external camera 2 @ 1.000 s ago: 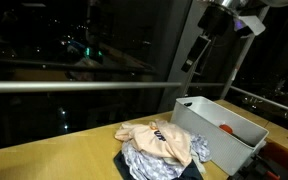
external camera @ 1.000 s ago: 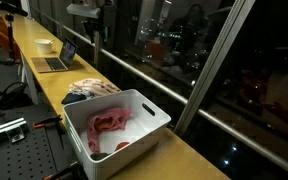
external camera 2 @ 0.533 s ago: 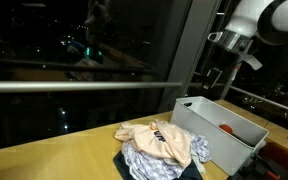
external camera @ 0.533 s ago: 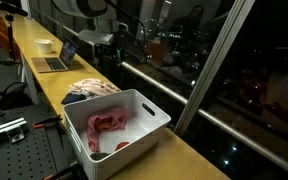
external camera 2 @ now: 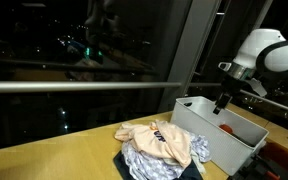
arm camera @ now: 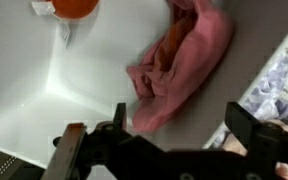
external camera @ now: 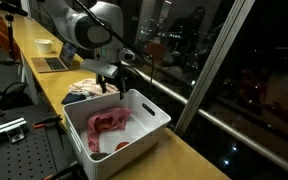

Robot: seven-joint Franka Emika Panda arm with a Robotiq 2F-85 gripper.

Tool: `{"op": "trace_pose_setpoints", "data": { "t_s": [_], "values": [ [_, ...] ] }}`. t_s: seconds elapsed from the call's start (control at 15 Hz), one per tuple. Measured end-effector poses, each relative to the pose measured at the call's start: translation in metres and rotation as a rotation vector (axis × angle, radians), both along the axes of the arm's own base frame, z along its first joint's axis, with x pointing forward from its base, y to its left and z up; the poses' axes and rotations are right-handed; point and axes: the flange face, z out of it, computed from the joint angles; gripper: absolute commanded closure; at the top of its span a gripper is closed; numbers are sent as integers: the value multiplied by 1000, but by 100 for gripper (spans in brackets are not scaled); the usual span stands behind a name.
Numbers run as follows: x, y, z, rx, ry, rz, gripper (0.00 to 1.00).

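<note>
gripper (external camera: 112, 88) has dropped, jaws wide, over crumpled pink cloth (external camera: 108, 124) in white bin (external camera: 155, 106)

A tub (external camera: 156, 113) stands on the counter (external camera: 46, 88), with a crumpled cloth (external camera: 106, 124) lying in it and a small object (external camera: 121, 145) in one corner, apart from the cloth. Just beside the tub lies a heap of clothes (external camera 2: 156, 143), and farther along the counter sit a laptop (external camera: 56, 60) and, behind it, a cup (external camera: 45, 45). The gripper (external camera: 114, 88) hangs over the tub's end next to the heap, above the cloth
</note>
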Motion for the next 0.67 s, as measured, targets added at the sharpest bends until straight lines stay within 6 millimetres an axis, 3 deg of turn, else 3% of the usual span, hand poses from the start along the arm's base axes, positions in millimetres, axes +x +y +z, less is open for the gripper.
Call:
{"op": "trace_pose_setpoints", "data": {
  "t_s": [0.27, 0.67],
  "values": [
    [-4, -24, -42, 15, 33, -14, 0],
    [-7, -43, -104, 67, 82, -27, 0]
  ]
}}
